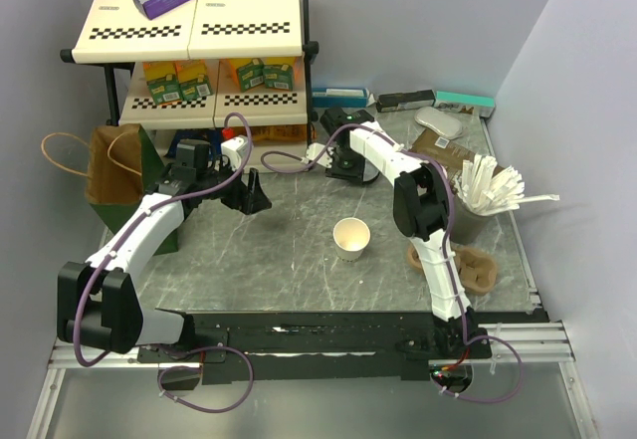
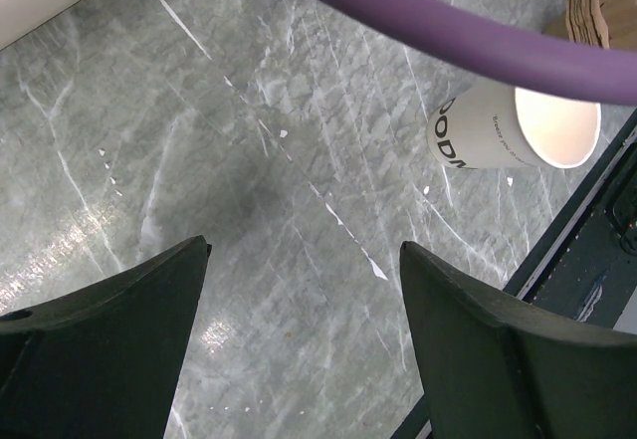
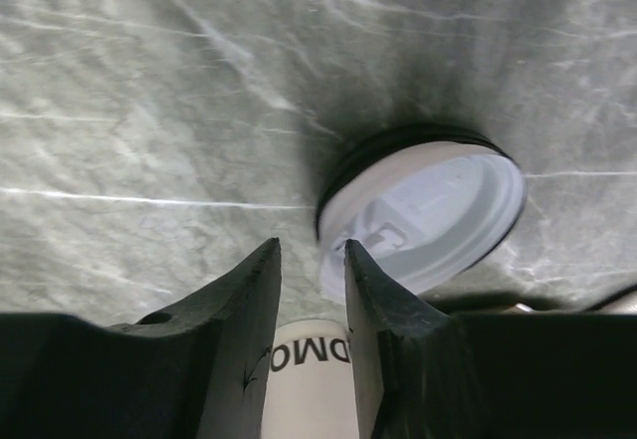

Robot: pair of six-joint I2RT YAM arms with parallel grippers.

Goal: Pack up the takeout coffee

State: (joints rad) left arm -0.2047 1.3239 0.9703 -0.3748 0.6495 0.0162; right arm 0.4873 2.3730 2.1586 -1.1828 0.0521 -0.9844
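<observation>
The cup stands free of the half-closed right end effector; left end effector held wide, empty.

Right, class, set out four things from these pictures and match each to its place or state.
Things:
1 cup
2 lid
3 sticks
4 left gripper

Place or state:
a open, holding nothing
b standing in the grey tumbler
c upright, near the middle
d lying on the table

Pairs: 1c, 2d, 3b, 4a.
</observation>
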